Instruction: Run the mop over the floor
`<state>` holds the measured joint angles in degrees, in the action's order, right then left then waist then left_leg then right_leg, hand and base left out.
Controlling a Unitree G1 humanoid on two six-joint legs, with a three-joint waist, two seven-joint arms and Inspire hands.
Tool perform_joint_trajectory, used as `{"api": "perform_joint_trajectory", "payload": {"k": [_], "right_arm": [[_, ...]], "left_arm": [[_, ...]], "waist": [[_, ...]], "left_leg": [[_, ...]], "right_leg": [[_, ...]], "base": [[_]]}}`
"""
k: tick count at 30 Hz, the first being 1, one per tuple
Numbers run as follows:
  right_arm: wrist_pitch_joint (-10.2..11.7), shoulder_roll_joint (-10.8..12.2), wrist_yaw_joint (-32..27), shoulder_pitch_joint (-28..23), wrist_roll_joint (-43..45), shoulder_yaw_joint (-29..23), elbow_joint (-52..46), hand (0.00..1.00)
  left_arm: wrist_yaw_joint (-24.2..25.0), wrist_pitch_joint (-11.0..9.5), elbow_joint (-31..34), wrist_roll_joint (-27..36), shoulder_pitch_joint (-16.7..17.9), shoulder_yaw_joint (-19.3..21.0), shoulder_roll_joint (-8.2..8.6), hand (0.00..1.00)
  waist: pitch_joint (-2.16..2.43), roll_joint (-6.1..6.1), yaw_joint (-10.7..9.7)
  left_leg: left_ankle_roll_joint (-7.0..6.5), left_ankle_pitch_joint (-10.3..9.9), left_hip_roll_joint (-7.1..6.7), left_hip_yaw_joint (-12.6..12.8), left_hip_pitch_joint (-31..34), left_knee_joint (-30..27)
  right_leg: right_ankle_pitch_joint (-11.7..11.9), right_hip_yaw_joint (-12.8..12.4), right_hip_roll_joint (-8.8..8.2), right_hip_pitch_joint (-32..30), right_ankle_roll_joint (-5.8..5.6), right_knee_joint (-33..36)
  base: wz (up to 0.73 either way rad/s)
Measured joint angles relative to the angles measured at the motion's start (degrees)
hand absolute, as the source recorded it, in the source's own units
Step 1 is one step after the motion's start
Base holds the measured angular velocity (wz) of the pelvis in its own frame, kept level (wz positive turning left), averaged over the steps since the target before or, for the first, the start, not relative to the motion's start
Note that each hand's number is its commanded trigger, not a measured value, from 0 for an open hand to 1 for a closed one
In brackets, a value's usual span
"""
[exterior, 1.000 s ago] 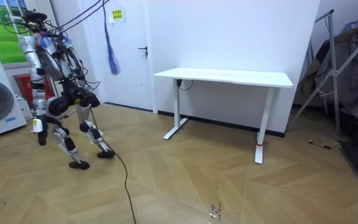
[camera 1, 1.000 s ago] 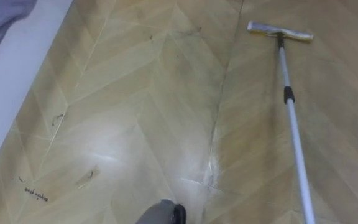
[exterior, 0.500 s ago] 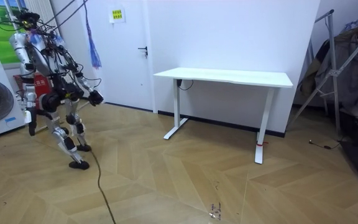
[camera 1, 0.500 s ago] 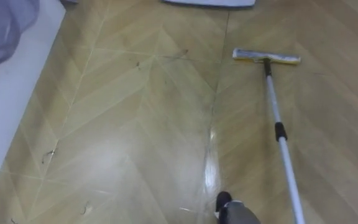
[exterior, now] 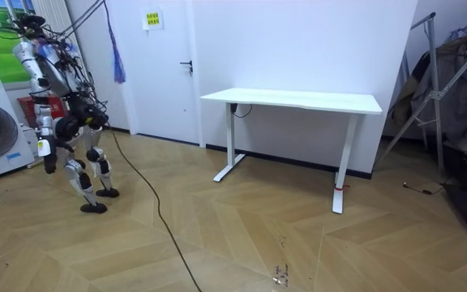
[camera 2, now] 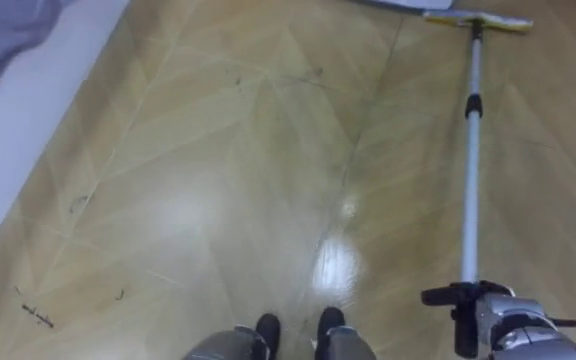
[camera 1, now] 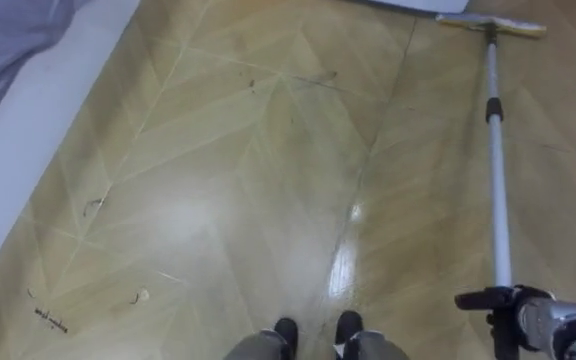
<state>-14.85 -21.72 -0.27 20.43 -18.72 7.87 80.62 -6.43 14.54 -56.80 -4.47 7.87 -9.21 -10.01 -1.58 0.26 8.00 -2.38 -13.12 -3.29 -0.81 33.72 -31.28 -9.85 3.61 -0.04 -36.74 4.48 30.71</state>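
Observation:
A mop lies across the wooden floor ahead of me, its flat head (camera 1: pixel 490 25) far out by a white base and its silver pole (camera 1: pixel 496 180) running back to the lower right. My right hand (camera 1: pixel 540 322) is curled round the near end of the pole; the same hand (camera 2: pixel 503 320) shows low on the right, with the mop head (camera 2: pixel 478 19) at the top. In the room view my left hand (exterior: pixel 49 156) hangs at my side near the washing machine.
A white appliance edge (camera 1: pixel 28 150) with grey cloth (camera 1: pixel 8 40) on it runs along my left. Small dark scraps (camera 1: pixel 50 318) lie on the floor at lower left. A white desk (exterior: pixel 294 100) stands further into the room, and a door (exterior: pixel 169 65) is behind me.
I have stepped towards the washing machine and both views have shifted. My right hand has come into sight on the pole, and the mop head now sits higher and further right.

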Motion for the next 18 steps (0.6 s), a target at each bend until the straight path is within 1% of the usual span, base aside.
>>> {"api": "perform_joint_trajectory", "payload": {"k": [1, 2, 3, 4, 5, 6, 7, 8, 10, 11, 13, 14, 15, 16, 17, 18], "right_arm": [[0.4, 0.0, 0.4, -1.2, -0.1, 0.0, 0.2, 1.0], [0.7, 0.2, 1.1, -3.5, -0.7, 0.2, 0.9, 1.0], [1.1, 1.0, 1.5, -5.5, -0.8, 0.2, 1.9, 1.0], [1.2, 1.4, 1.6, -6.5, -0.8, 0.1, 2.2, 1.0], [1.2, 2.0, 1.8, -8.6, -0.7, 0.2, 2.5, 1.0], [1.3, 2.7, 1.8, -10.6, 0.0, 0.2, 3.0, 1.0], [1.4, 3.0, 1.8, -11.4, 0.4, 0.2, 3.4, 1.0], [1.5, 3.5, 1.7, -13.0, 2.1, 0.1, 4.1, 1.0], [1.6, 4.4, 1.7, -15.6, 3.8, 0.0, 4.4, 1.0], [1.6, 4.8, 1.7, -17.3, 4.9, 0.0, 4.5, 1.0], [1.6, 5.2, 1.8, -19.8, 6.8, 0.0, 4.5, 1.0], [1.6, 5.6, 1.8, -20.9, 8.1, -0.1, 4.5, 1.0], [1.6, 6.2, 1.9, -21.6, 9.3, -0.2, 4.5, 1.0], [1.5, 6.6, 2.0, -21.8, 10.0, -0.2, 4.5, 1.0], [1.4, 7.2, 2.6, -22.2, 10.5, -0.3, 4.5, 1.0], [1.2, 7.6, 3.4, -23.0, 10.5, -0.2, 4.5, 1.0]], "left_arm": [[0.1, 0.0, -0.1, -0.3, -0.3, 0.0, -0.01, 0.0], [0.5, -0.2, -0.2, -1.0, -0.6, 0.0, -0.02, 0.0], [0.8, -0.5, -0.5, -2.1, -0.9, 0.3, -0.03, 0.0], [0.9, -0.6, -0.5, -2.7, -0.9, 0.3, -0.03, 0.0], [1.0, -0.7, -0.7, -3.5, -0.9, 0.3, -0.02, 0.0], [1.1, -0.7, -1.0, -4.1, -0.8, 0.5, 0.16, 0.0], [1.1, -0.7, -1.1, -4.1, -0.8, 0.9, 0.32, 0.0], [1.2, -0.7, -1.1, -4.9, -0.4, 1.8, 0.66, 0.0], [1.5, -0.7, -1.5, -6.6, 0.2, 2.8, 0.66, 0.0], [1.6, -0.6, -2.4, -6.6, 0.6, 3.8, 0.9, 0.0], [1.7, 0.3, -3.4, -8.1, 1.1, 5.1, 1.76, 0.0], [1.8, 0.4, -3.5, -9.2, 1.8, 5.1, 2.13, 0.0], [2.0, 0.5, -3.5, -9.3, 2.1, 5.2, 2.32, 0.0], [2.1, 0.5, -3.6, -9.5, 2.2, 5.2, 2.32, 0.0], [2.2, 0.5, -4.0, -10.1, 2.2, 5.3, 2.34, 0.0], [2.3, 0.5, -4.1, -10.5, 2.3, 5.3, 2.38, 0.0]], "waist": [[-0.03, 0.12, 0.0], [0.0, 0.68, 0.0], [0.0, 0.82, 0.0], [0.04, 0.97, -0.1], [0.08, 1.22, -0.6], [0.16, 1.6, -0.9], [0.26, 1.75, -1.0], [0.52, 2.22, -1.6], [0.65, 2.35, -2.2], [0.85, 2.62, -3.3], [1.08, 2.6, -4.5], [1.26, 2.47, -5.1], [1.34, 2.33, -6.1], [1.34, 2.13, -6.3], [1.25, 1.8, -6.8], [1.34, 1.39, -7.1]], "left_leg": [[-0.13, -0.1, 0.07, -0.2, -0.6, 0.3], [-0.59, -0.4, 0.39, -0.4, -1.9, 1.2], [-0.64, -0.5, 0.49, -0.6, -3.7, 2.3], [-0.65, -0.5, 0.53, -0.7, -4.7, 3.0], [-0.72, -0.4, 0.49, -0.7, -6.3, 4.2], [-0.86, -0.3, 0.42, -0.6, -8.0, 5.3], [-0.94, -0.3, 0.42, -0.4, -8.8, 6.0], [-1.02, -0.2, 0.43, -0.2, -10.0, 6.8], [-1.15, -0.1, 0.42, 0.2, -12.8, 8.8], [-1.16, 0.0, 0.48, 0.2, -14.9, 10.2], [-1.16, 0.0, 0.44, 0.2, -18.1, 11.8], [-1.16, 0.0, 0.4, 0.5, -19.9, 12.5], [-1.16, 0.0, 0.47, 0.5, -21.7, 13.4], [-1.16, 0.0, 0.49, 0.6, -22.5, 13.8], [-1.15, 0.0, 0.58, 0.7, -24.4, 14.4], [-1.13, 0.0, 0.56, 0.7, -26.5, 15.5]], "right_leg": [[0.1, 0.4, 0.0, 0.8, -0.02, -0.6], [0.2, 1.2, 0.1, 2.8, -0.08, -2.1], [0.3, 1.2, 0.23, 4.7, -0.25, -3.3], [0.4, 1.2, 0.29, 5.7, -0.33, -4.2], [0.5, 1.2, 0.26, 7.3, -0.44, -5.2], [0.5, 1.2, 0.21, 8.8, -0.57, -6.0], [0.5, 1.2, 0.21, 9.4, -0.61, -6.3], [0.5, 1.4, 0.18, 10.5, -0.67, -7.1], [0.3, 1.2, 0.09, 12.3, -0.82, -7.6], [0.3, 1.2, 0.08, 14.4, -0.85, -8.6], [-0.2, 1.1, 0.1, 16.9, -0.95, -9.2], [-0.7, 1.1, 0.12, 18.3, -0.99, -9.5], [-0.9, 0.9, 0.18, 19.9, -0.92, -10.1], [-1.1, 0.9, 0.2, 20.5, -0.88, -10.2], [-1.3, 1.0, 0.34, 22.2, -0.82, -10.7], [-1.6, 0.9, 0.44, 23.7, -0.81, -11.2]], "base": [[0.06], [0.05], [0.0], [0.0], [0.0], [-0.04], [-0.06], [-0.12], [-0.14], [-0.1], [-0.07], [-0.07], [-0.08], [-0.09], [-0.07], [-0.06]]}}
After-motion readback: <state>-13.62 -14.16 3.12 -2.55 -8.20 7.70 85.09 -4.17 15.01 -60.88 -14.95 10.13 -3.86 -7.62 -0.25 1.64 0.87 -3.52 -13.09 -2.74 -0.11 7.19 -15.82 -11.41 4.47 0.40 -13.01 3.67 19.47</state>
